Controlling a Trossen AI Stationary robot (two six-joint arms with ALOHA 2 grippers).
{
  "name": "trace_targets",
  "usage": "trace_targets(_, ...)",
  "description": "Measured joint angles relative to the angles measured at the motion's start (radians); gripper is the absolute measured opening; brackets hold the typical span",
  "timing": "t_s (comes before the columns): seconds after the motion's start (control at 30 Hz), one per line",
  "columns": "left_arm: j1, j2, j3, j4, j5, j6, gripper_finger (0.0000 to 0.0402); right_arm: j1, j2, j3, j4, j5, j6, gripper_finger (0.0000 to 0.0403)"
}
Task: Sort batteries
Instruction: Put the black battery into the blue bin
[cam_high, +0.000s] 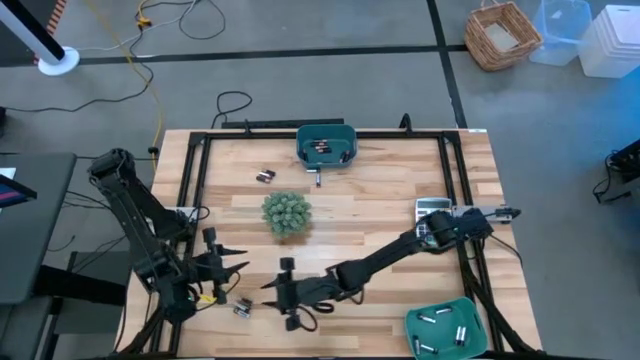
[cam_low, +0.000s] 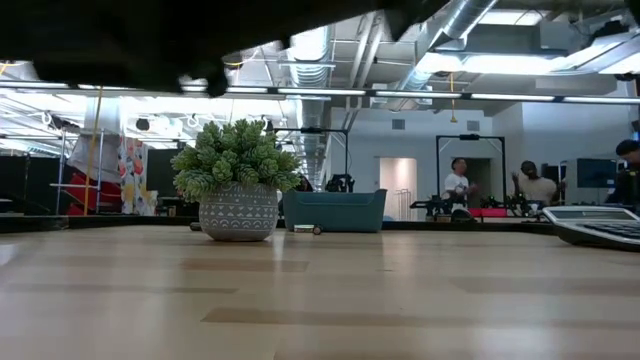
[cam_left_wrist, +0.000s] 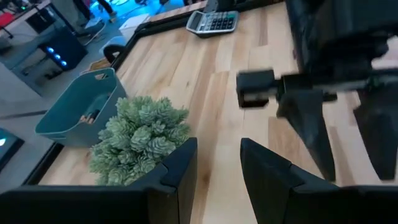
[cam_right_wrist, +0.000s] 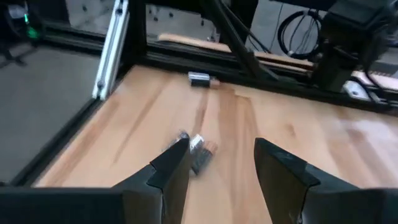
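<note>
Two batteries just beyond right gripper, fingers apart, empty — small, stiff, roll-prone; pinch mid-barrel. Left gripper near plant, slightly parted, empty.

The wooden tabletop carries a potted plant, two teal bins, a calculator and loose batteries.

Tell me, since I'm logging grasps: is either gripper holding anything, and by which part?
Nothing is held: left gripper and right gripper both show open, empty fingers.
</note>
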Motion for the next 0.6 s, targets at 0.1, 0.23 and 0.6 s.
trace_targets(0.1,-0.019,-0.008,0.000,-0.012,-0.005,0.009,0.0115,-0.008,0.068,0.079,-0.021,-0.017,0.021,0.0194)
trace_targets(0.23,-0.036,-0.023,0.000,-0.063,-0.023,0.004,0.0115,-0.015,0.144,0.187,-0.082,-0.059,0.056,0.0194)
trace_targets(0.6,-0.064,-0.039,0.000,-0.114,-0.060,-0.028,0.0115,-0.021,0.282,0.396,-0.121,-0.066,0.105,0.0194)
